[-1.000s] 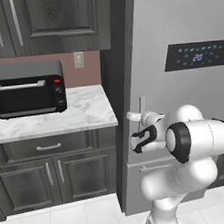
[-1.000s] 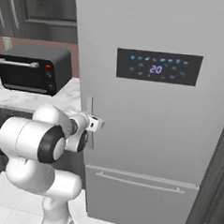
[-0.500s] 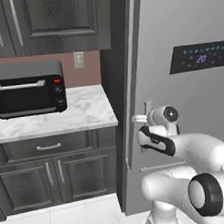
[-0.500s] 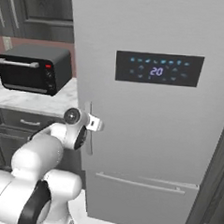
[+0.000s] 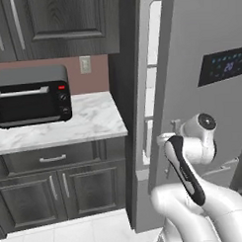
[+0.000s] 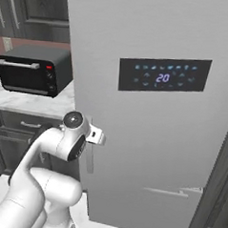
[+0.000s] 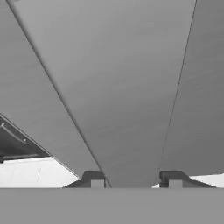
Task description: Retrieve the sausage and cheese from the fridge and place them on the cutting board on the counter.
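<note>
Opening the fridge (image 5: pixel 189 51) is the step in hand, and the door stands only slightly ajar: in the left base view a narrow strip of white interior with shelf edges shows along its left edge. The sausage and cheese would be inside, hidden behind the door, and neither the cutting board nor its long counter can be made out from here. The hand (image 7: pixel 135 181) is clenched on the long vertical handle (image 7: pixel 131 109), whose grey bar runs up between the two fingertips (image 7: pixel 97 180) in the hand view; in the right base view the hand (image 6: pixel 96 135) sits at the door's left edge, just below the black display panel (image 6: pixel 163 75). To do this well, I judge the pull should follow the door's arc about its hinge on the right side, keeping the grip square on the handle so it does not slip off. Beside the fridge, a black toaster oven (image 5: pixel 30 96) rests on a short marble counter (image 5: pixel 88 125), close to the door's swing.
</note>
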Available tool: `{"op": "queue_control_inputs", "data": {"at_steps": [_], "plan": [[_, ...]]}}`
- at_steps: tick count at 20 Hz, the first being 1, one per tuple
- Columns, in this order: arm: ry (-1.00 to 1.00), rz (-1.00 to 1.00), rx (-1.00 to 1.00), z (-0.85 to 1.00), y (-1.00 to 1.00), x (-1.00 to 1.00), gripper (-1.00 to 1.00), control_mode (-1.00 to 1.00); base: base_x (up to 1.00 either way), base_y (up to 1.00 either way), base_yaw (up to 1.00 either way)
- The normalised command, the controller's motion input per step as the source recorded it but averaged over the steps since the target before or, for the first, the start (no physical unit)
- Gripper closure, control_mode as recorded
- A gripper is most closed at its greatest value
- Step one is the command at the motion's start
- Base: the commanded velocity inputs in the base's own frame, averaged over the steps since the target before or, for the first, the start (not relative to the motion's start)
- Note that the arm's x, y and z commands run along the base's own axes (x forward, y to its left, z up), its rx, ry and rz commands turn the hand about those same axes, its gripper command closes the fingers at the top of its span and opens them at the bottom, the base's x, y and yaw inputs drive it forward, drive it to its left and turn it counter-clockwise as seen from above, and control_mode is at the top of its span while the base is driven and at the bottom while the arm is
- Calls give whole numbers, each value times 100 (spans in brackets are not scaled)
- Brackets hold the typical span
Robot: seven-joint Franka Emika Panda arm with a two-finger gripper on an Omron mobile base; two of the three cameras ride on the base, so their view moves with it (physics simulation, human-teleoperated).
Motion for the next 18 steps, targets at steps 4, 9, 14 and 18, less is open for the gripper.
{"op": "queue_control_inputs", "data": {"at_steps": [4,9,14,18], "plan": [[-16,1,0,-3,-23,-85,100,-100,0,0,0],[-24,0,-2,0,-18,-60,-100,-100,0,0,0],[-18,0,0,11,-27,-87,-100,-100,0,0,0],[-12,-2,-2,25,14,-98,-100,-100,0,0,0]]}}
